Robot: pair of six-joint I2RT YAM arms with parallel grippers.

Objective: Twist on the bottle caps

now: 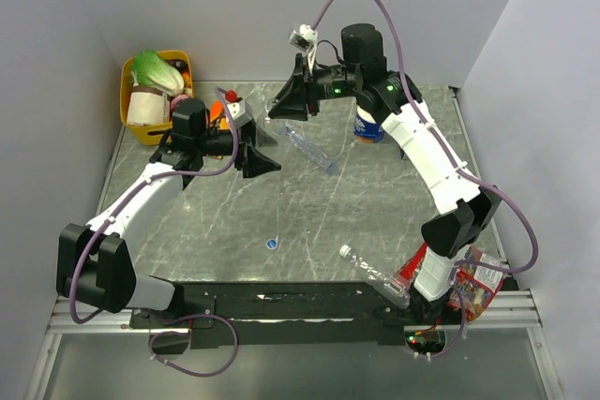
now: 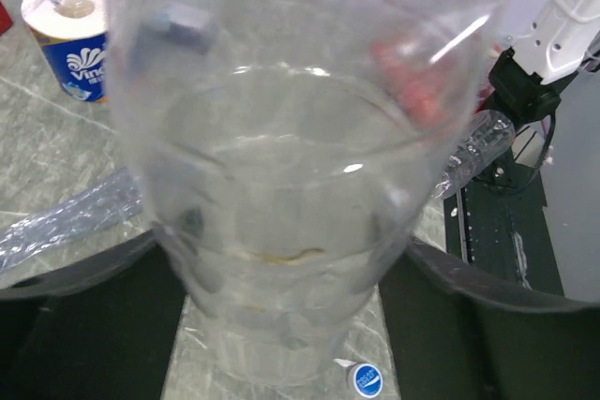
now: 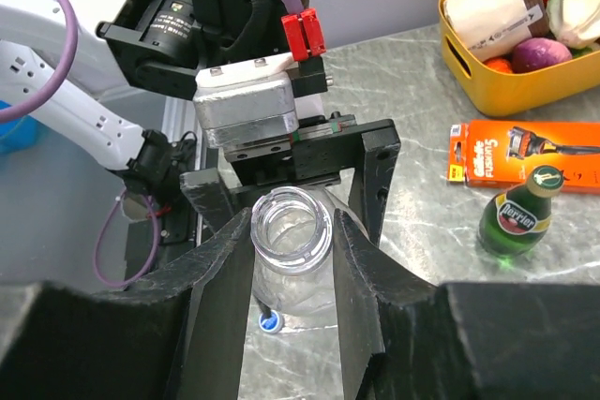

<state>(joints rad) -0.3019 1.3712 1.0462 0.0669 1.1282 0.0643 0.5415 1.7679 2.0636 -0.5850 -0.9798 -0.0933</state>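
Observation:
A clear bottle (image 1: 270, 128) hangs above the back middle of the table between both grippers. My right gripper (image 3: 292, 231) is shut on its neck just below the open, capless mouth. My left gripper (image 2: 281, 255) is closing its jaws around the bottle's (image 2: 291, 156) wide body, whose base fills the left wrist view. One blue bottle cap (image 1: 272, 243) lies on the table below, also seen as the cap (image 2: 366, 379) and cap (image 3: 270, 321). A second bottle (image 1: 309, 149) lies on its side mid-table. A third bottle (image 1: 375, 274) lies near the right arm's base.
A yellow basket (image 1: 131, 110) with cabbage and a roll stands at the back left. A green glass bottle (image 3: 514, 214) and an orange razor pack (image 3: 525, 149) sit near it. A blue-and-white paper roll (image 2: 70, 39) stands at the back right. Red snack packs (image 1: 478, 278) lie by the right base.

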